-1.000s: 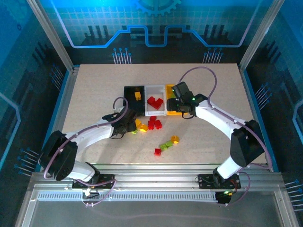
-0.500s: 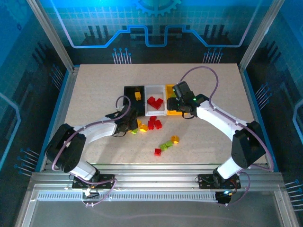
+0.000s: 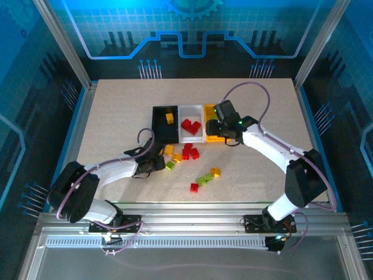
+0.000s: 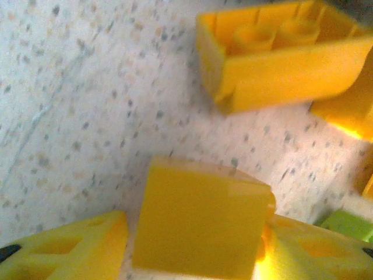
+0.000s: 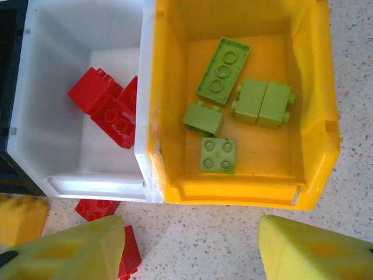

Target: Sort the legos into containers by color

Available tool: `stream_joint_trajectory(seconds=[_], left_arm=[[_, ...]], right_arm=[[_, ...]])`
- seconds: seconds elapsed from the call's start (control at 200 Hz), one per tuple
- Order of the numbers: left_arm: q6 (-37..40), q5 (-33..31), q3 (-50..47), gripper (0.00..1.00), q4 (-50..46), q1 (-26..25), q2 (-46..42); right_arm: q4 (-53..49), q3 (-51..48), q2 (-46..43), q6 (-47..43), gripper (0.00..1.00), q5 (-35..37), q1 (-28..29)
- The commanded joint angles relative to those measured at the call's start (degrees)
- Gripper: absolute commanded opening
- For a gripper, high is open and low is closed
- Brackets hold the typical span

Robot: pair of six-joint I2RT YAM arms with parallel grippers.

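The left gripper [image 3: 155, 163] has been drawn nearer, open around a yellow brick [image 4: 201, 224] likely meant for the black bin [image 3: 159, 132]; the right gripper [image 5: 189, 248] is spread wide.

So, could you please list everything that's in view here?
black bin: one, left of the row, holding one yellow brick
white bin: one, middle, several red bricks inside
yellow bin: one, right, about five lime green bricks inside
loose bricks: about ten, red, yellow and green, on the table in front of the bins
left end effector: yellow fingers, a second yellow brick between them
right end effector: yellow fingers, open, at the yellow bin
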Motion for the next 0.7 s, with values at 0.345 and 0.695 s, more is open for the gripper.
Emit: stream_joint_trajectory(seconds=[0.345,0.695], left_arm=[[-0.05,-0.56,5.29,0.82,-6.10,0.17,-2.71],[-0.15,0.25,6.92,0.67,-1.04,2.36,9.99]], right_arm=[[1.60,-1.05,0.31,1.66,0.64,-0.30,-0.36],[1.09,-2.31,-2.17,1.99,0.64,0.72,-0.63]])
